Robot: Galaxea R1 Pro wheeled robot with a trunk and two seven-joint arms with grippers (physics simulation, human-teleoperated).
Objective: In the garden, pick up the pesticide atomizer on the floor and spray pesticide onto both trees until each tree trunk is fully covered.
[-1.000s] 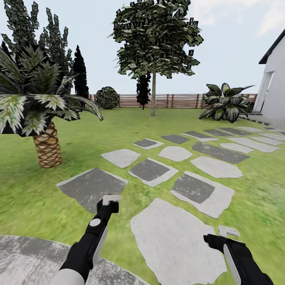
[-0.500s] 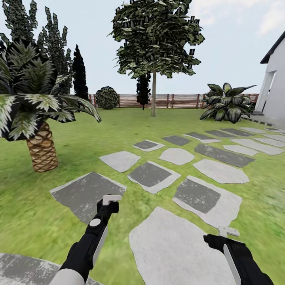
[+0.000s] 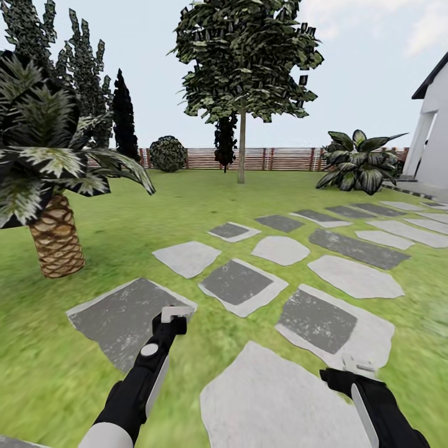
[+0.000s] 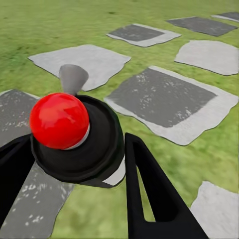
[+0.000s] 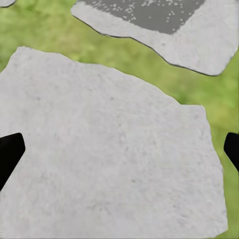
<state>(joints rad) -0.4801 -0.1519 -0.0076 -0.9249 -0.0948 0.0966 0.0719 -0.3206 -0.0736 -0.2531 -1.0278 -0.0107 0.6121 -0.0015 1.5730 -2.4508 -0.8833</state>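
Grey stepping stones (image 3: 239, 281) cross the grass — a squat palm (image 3: 53, 186) beside them, a broad-leafed plant (image 3: 361, 163) near a white house wall (image 3: 432, 134).

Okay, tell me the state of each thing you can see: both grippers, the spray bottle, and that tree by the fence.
left gripper: shut on the pesticide atomizer.
right gripper: open, empty, over a pale paving stone.
pesticide atomizer: off the ground, clamped between the left fingers.
tree: upright near the fence; tree trunk bare, no spray visible.
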